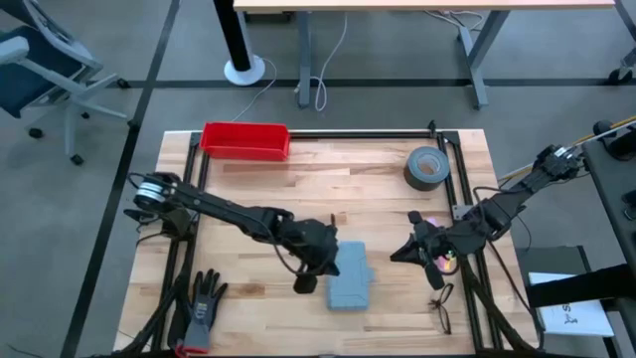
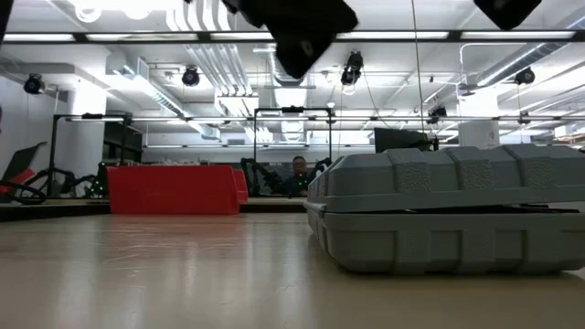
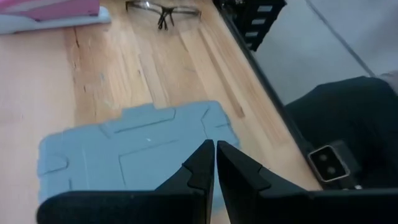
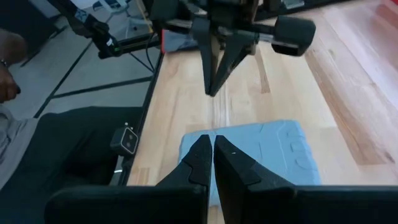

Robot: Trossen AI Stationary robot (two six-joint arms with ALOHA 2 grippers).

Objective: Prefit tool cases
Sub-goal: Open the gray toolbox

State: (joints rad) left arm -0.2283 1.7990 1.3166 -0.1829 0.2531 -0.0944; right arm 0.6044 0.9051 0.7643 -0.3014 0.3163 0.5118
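The grey-blue tool case [image 1: 351, 276] lies slightly ajar and flat on the wooden table near its front edge; the low view shows a gap under its lid. My left gripper [image 1: 310, 278] hangs shut above the table by the case's left side, and from the right wrist its fingers [image 4: 214, 81] point down. In its own view the left gripper's tips [image 3: 215, 146] stand over the case's lid [image 3: 137, 149]. My right gripper [image 1: 397, 254] hovers shut to the right of the case, its tips [image 4: 212, 142] aimed at the case [image 4: 261, 152].
A red bin [image 1: 245, 140] stands at the far left edge and a roll of grey tape [image 1: 427, 167] at the far right. Gloves [image 1: 204, 308] lie at the near left and glasses [image 1: 442, 310] at the near right. A person [image 2: 299, 169] sits beyond the table.
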